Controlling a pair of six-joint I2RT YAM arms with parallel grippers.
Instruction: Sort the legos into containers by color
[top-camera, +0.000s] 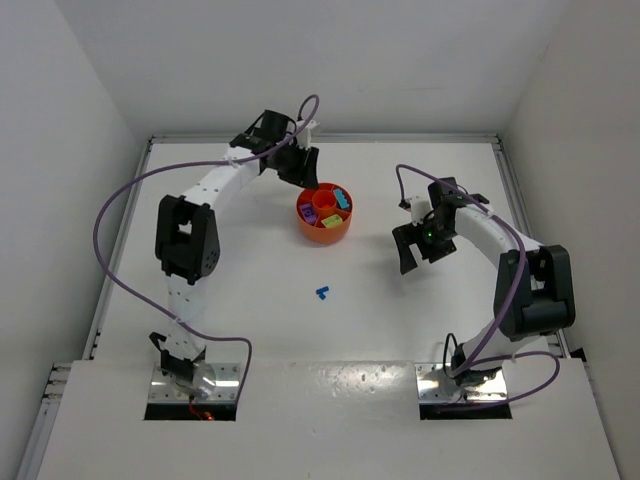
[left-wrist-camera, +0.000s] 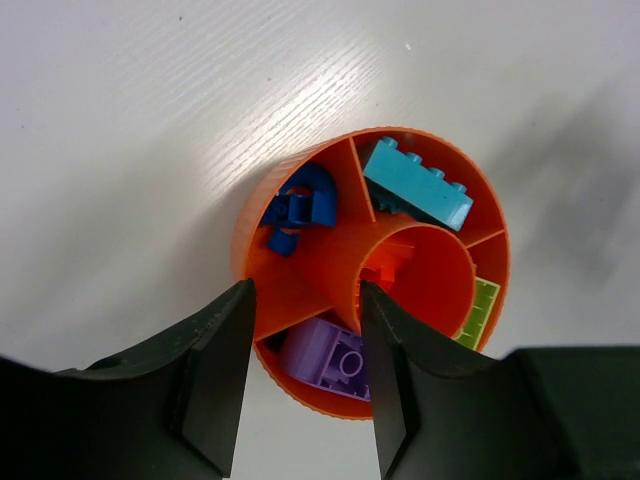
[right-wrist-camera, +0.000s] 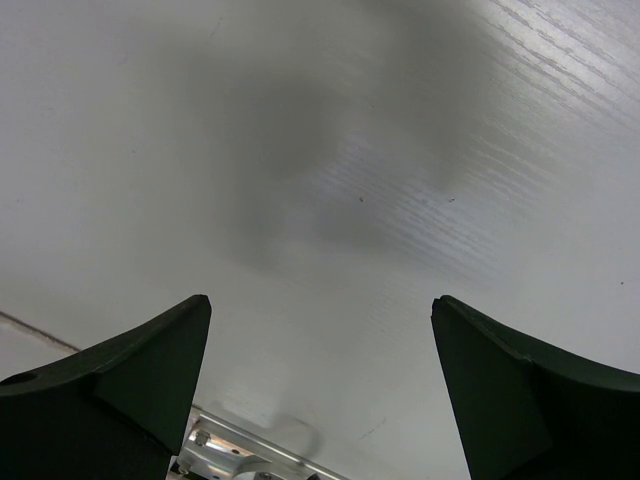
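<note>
The orange bowl (top-camera: 324, 234) stands at the table's far middle. In the left wrist view the bowl (left-wrist-camera: 262, 198) holds blue bricks (left-wrist-camera: 300, 206), a teal brick (left-wrist-camera: 416, 184), a lime brick (left-wrist-camera: 481, 310), a purple brick (left-wrist-camera: 328, 358) and an orange brick (left-wrist-camera: 392, 266) in the central cup. One blue lego (top-camera: 323, 293) lies loose on the table nearer the arms. My left gripper (top-camera: 300, 166) (left-wrist-camera: 305, 290) hovers open and empty over the bowl's far rim. My right gripper (top-camera: 414, 250) (right-wrist-camera: 320, 301) is wide open and empty over bare table, right of the bowl.
White walls enclose the table on the left, back and right. The right wrist view shows only the white tabletop and a metal bracket (right-wrist-camera: 240, 450) at the bottom edge. Purple cables loop from both arms.
</note>
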